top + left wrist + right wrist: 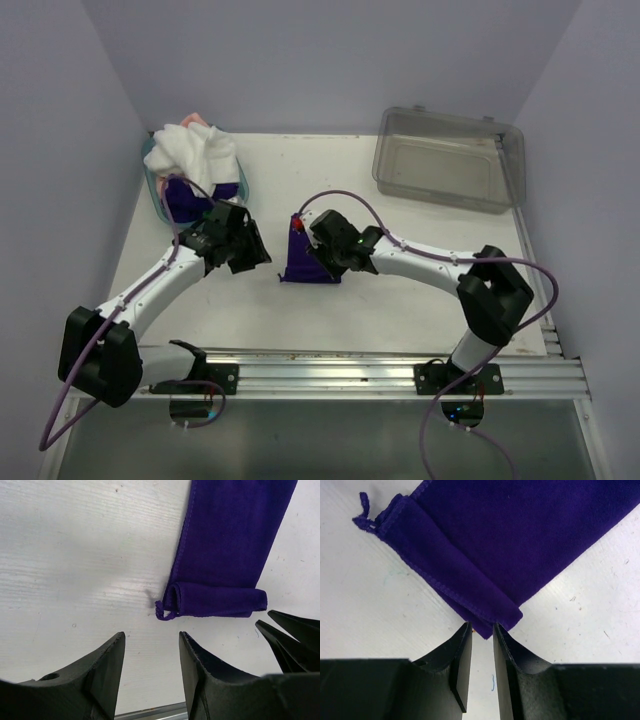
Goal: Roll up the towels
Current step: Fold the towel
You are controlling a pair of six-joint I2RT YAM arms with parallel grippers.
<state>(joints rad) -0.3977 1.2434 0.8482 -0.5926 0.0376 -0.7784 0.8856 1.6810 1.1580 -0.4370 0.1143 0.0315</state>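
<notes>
While the long dark purple cloth towel (298, 262) lies flat near the middle of the white table (400, 310), its near end is turned over on itself into one short, loose fold (215, 602), with a frayed thread loop sticking out at the fold's left corner. The right gripper (481, 626) sits low at the fold's right corner, its two black fingers parted only by a narrow slit; bare table shows through that slit, and the fingertips end right at the cloth's edge with no fabric pinched between them. The left gripper (150, 637) hangs just left of the towel's near end, its fingers about half open over bare table and touching nothing. At the far left stands a teal plastic basket (152, 190) heaped with a crumpled white towel (195, 150), a peach-pink towel (195, 120) peeking out behind it and more dark purple cloth (182, 195) tucked at the near side. A clear grey plastic bin (450, 155) rests at the far right of the table, well apart from both arms.
</notes>
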